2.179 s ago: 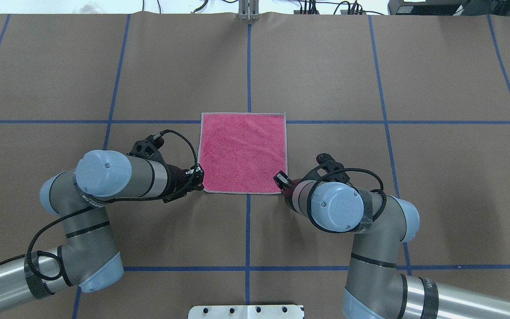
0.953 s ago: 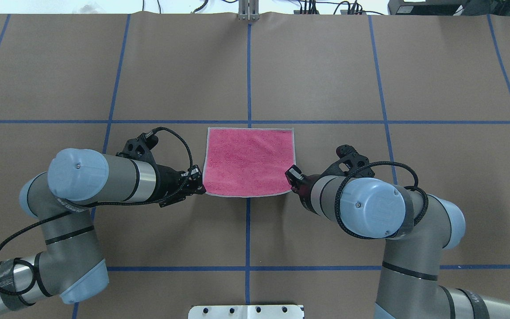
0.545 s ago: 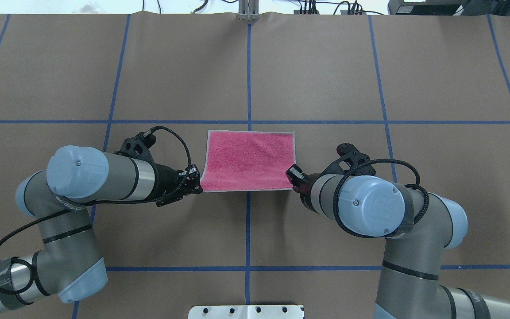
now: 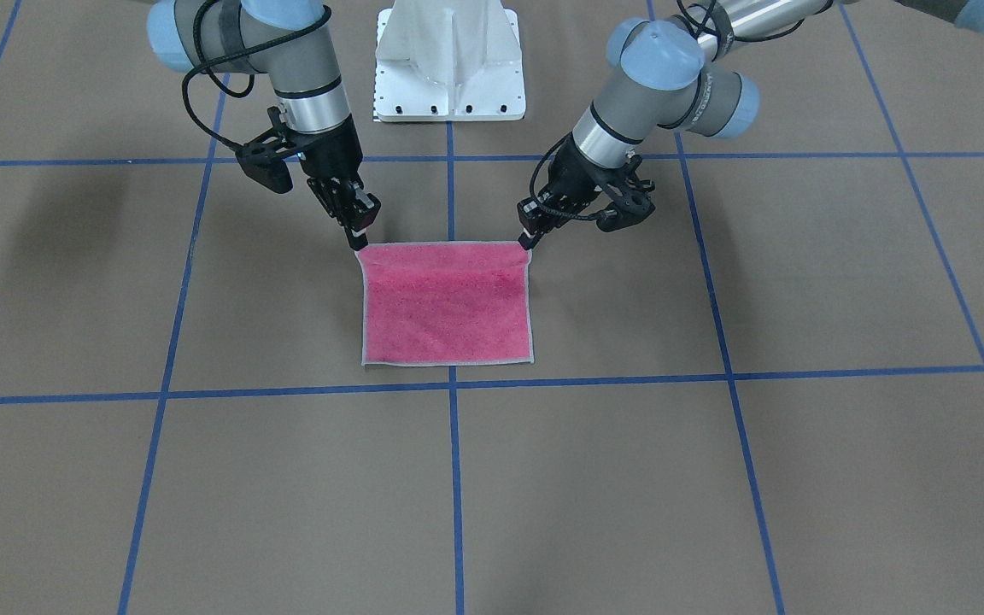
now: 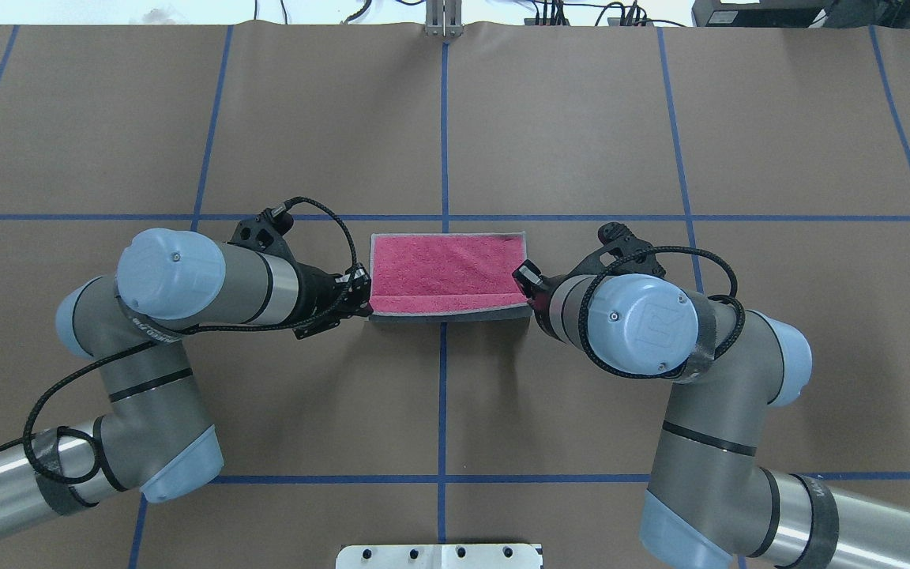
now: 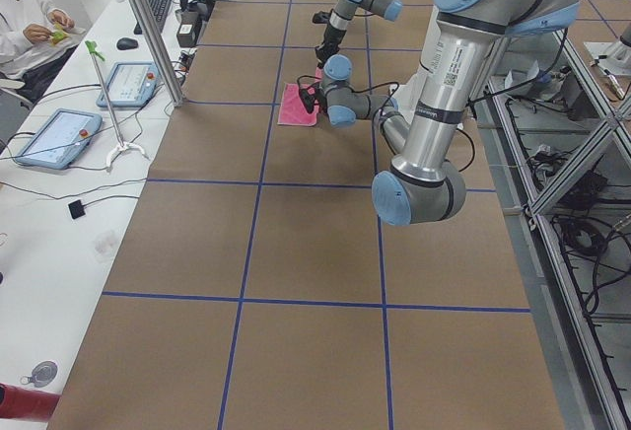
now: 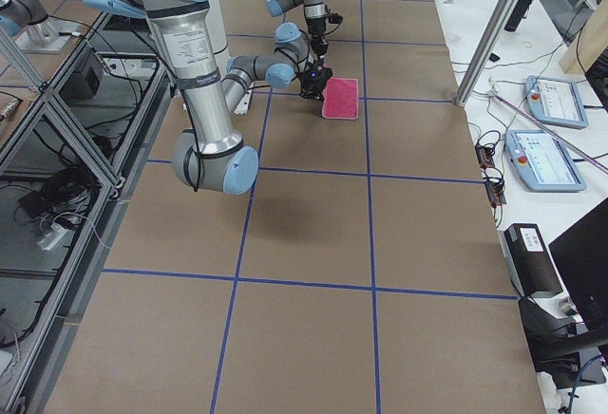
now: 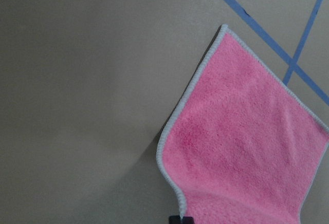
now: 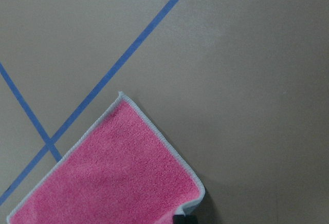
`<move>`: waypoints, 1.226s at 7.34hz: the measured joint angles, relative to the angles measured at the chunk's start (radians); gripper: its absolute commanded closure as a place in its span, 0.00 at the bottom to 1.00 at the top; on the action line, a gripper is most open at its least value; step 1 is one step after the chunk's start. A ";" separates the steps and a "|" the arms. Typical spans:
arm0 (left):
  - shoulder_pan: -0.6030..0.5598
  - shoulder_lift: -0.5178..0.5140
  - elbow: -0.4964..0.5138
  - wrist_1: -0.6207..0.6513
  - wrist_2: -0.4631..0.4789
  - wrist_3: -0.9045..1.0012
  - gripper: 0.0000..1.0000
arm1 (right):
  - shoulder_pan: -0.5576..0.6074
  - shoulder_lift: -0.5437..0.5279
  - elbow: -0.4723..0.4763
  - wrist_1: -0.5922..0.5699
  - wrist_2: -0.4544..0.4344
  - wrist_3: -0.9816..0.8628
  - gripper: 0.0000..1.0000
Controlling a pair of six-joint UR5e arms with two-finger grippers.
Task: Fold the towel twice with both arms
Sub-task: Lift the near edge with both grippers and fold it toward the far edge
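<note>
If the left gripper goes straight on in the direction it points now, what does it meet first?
The towel itself: the left gripper holds its raised corner and points down across it. Behind the cloth, probably the table; depth is unclear.

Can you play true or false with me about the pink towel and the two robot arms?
1. The towel shows its pink side on top. True.
2. The left gripper and the right gripper each pinch one corner of the towel. True.
3. The towel lies all flat on the table. False: the edge nearest the robot is lifted up, and only the far part rests on the table.
4. Only one arm touches the towel. False: both grippers hold it.
5. The towel is already folded into a small square. False: no fold is finished yet.
</note>
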 measured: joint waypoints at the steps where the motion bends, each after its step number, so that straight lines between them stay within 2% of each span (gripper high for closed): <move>1: -0.013 -0.031 0.034 0.000 0.000 0.000 1.00 | 0.009 0.003 -0.003 0.000 0.001 -0.003 1.00; 5: -0.044 -0.090 0.110 0.001 0.000 0.004 1.00 | 0.051 0.028 -0.051 0.000 0.003 -0.036 1.00; 9: -0.057 -0.100 0.150 0.000 0.002 0.042 1.00 | 0.072 0.091 -0.130 0.002 0.005 -0.049 1.00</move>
